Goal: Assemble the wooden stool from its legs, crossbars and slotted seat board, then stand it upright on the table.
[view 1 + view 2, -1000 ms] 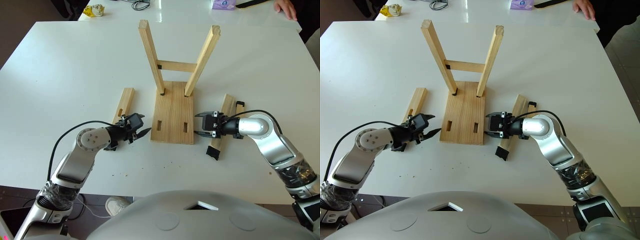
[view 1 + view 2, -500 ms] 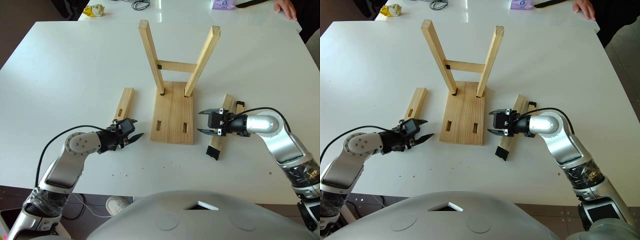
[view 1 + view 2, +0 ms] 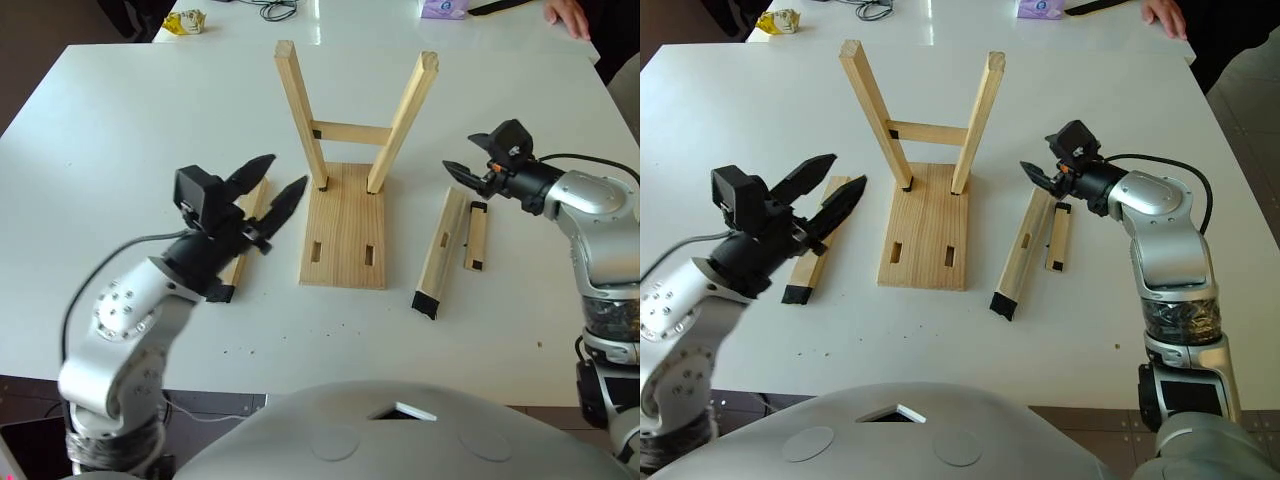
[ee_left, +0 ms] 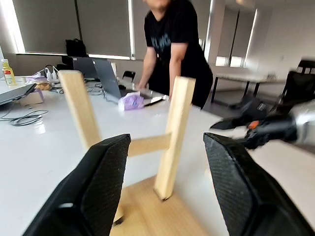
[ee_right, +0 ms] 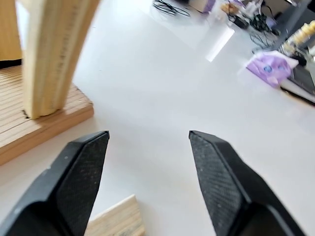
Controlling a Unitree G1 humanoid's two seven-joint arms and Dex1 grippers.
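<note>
The seat board (image 3: 345, 228) lies flat mid-table with two legs (image 3: 300, 110) (image 3: 405, 118) standing in its far slots, joined by a crossbar (image 3: 350, 132). One loose leg (image 3: 443, 245) and a short crossbar (image 3: 476, 237) lie to its right. Another loose leg (image 3: 250, 205) lies to its left, partly hidden. My left gripper (image 3: 278, 178) hangs open above that left leg, holding nothing. My right gripper (image 3: 468, 155) is open and empty above the far end of the right loose leg. From the left wrist, the open fingers (image 4: 106, 182) frame the standing legs (image 4: 177, 132).
Along the table's far edge lie a yellow object (image 3: 187, 20), cables (image 3: 280, 8) and a purple packet (image 3: 445, 8). The table's front edge runs just below the loose legs. Bare white tabletop (image 3: 130, 120) spreads to the far left and far right.
Both grippers have left the seat board's near corners. The left one rose over the left loose leg. The right one swung up and back beyond the right loose leg. The wood has not moved.
</note>
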